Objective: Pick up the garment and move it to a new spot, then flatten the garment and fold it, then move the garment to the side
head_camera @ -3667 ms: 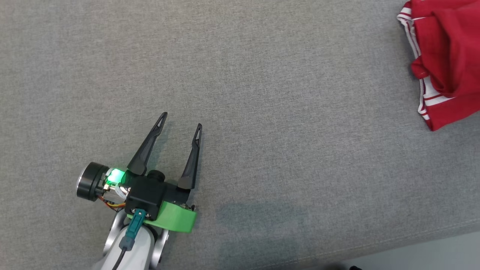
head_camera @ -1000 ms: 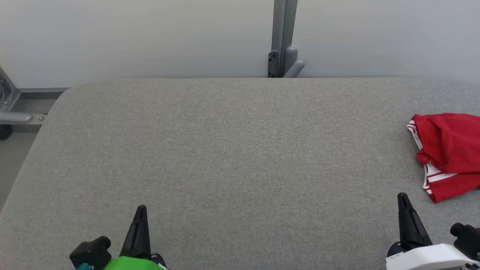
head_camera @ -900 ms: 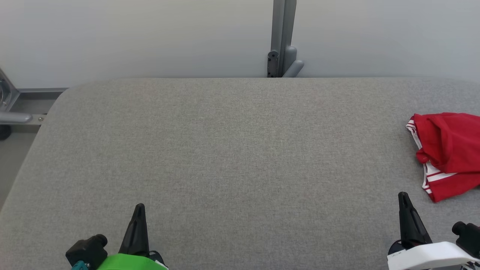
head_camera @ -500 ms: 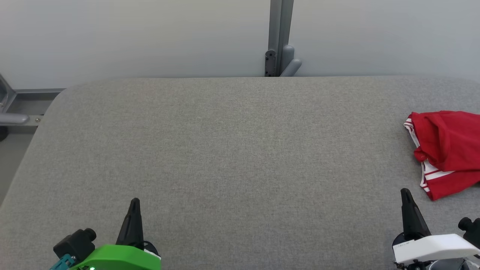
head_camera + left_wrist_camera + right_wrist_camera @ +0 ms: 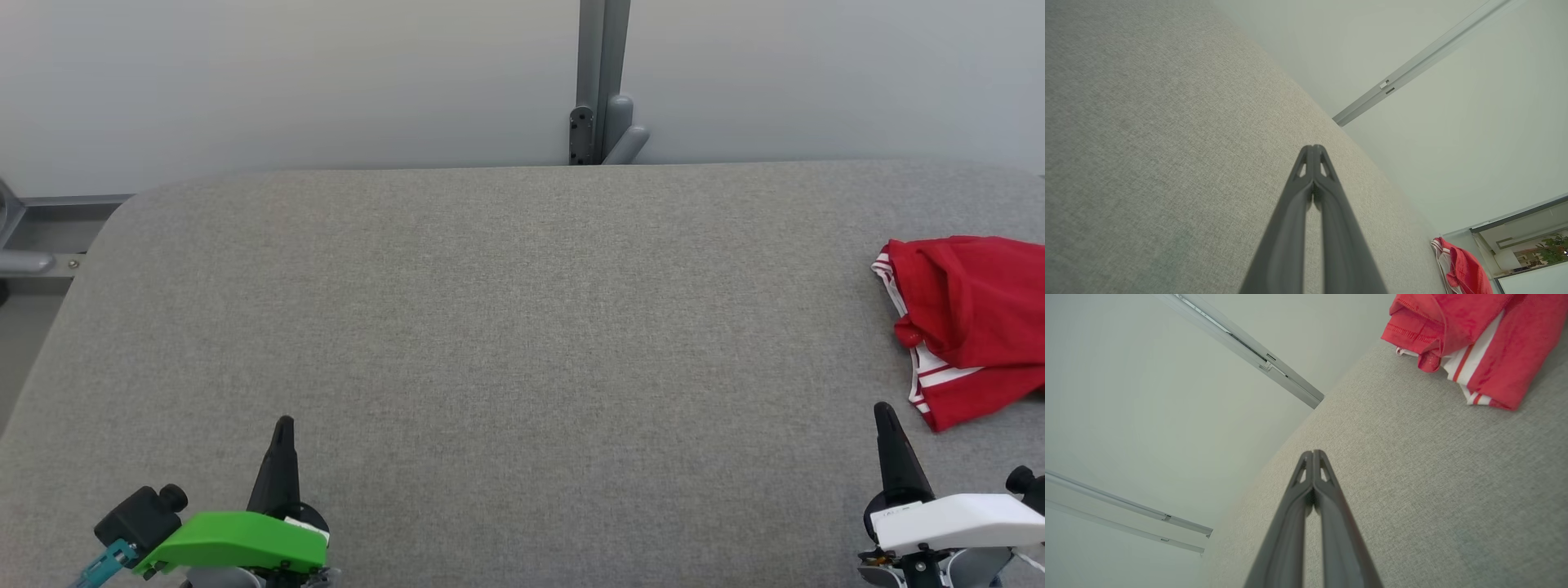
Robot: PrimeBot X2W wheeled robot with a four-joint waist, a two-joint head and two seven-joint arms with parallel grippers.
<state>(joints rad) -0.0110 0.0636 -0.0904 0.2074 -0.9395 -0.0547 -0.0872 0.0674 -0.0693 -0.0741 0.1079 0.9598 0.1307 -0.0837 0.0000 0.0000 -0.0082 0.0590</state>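
My left gripper (image 5: 283, 422) and right gripper (image 5: 882, 407) sit clenched and empty over the grey table's (image 5: 522, 327) near edge; the red garment (image 5: 971, 318) lies bunched at the right.

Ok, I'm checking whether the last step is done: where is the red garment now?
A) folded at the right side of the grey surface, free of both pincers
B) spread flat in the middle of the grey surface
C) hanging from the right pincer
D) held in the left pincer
A: the red garment lies folded at the right side of the grey surface, apart from the shut right pincer and the shut left pincer.
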